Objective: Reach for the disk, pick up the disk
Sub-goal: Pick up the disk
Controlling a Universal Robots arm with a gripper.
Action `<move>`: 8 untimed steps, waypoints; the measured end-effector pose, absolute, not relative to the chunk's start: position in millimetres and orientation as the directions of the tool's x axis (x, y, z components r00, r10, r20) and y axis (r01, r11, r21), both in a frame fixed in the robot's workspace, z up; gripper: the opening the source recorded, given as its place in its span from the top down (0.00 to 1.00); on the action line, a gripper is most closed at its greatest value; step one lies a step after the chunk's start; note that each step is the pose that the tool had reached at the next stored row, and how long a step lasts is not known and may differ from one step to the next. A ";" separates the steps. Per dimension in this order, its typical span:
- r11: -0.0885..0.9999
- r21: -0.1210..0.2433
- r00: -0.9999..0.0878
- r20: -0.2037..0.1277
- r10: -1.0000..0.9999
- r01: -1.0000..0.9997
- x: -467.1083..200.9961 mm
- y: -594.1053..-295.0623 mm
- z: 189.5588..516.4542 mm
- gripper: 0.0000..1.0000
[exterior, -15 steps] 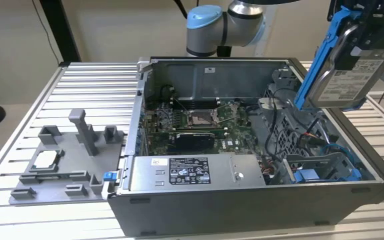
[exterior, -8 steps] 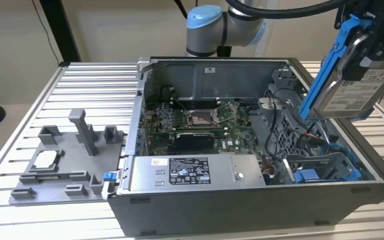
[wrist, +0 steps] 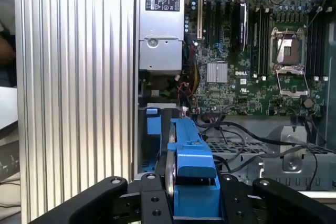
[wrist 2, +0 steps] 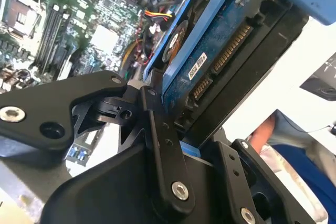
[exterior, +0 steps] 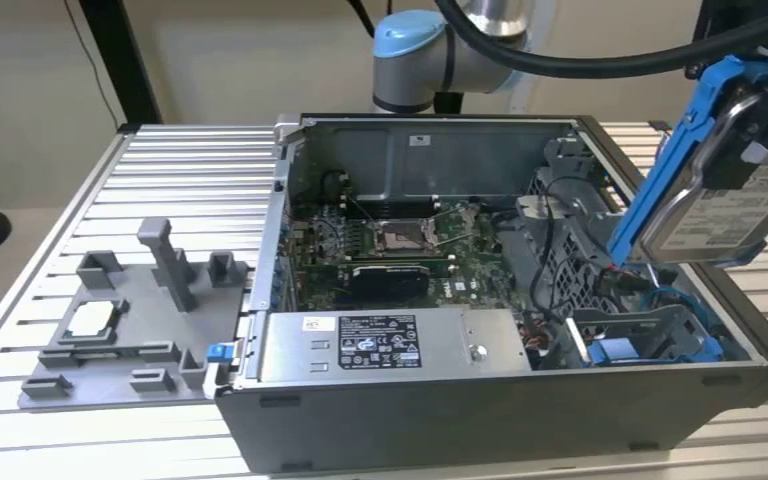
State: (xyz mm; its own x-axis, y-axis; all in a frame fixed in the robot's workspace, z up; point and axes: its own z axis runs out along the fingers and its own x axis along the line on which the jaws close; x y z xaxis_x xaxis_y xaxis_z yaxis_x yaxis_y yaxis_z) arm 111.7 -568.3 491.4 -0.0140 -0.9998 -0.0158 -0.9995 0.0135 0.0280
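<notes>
The open computer case (exterior: 491, 400) sat on the ribbed table (exterior: 157, 180). Above its exterior-view right end hung the disk (exterior: 711, 190), tilted, pinched by the gripper (wrist 2: 173, 124). The second wrist view showed its circuit-board underside; the first wrist view showed its blue bracket (wrist: 191, 182) edge-on.

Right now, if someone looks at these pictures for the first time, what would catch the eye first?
The disk in its bright blue bracket, held tilted in the air above the open computer case, at the exterior view's right. In both wrist views the gripper has its black jaws closed on it. Below lies the green motherboard, and a grey fixture sits on the table at the exterior view's left.
</notes>
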 end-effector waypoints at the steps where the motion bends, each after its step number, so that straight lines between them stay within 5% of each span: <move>1: 0.014 0.028 -0.014 -0.016 -1.000 -1.000 111.2 -571.0 491.0 1.00; 8: 0.013 0.028 -0.014 -0.016 -1.000 -1.000 108.2 -577.1 490.3 1.00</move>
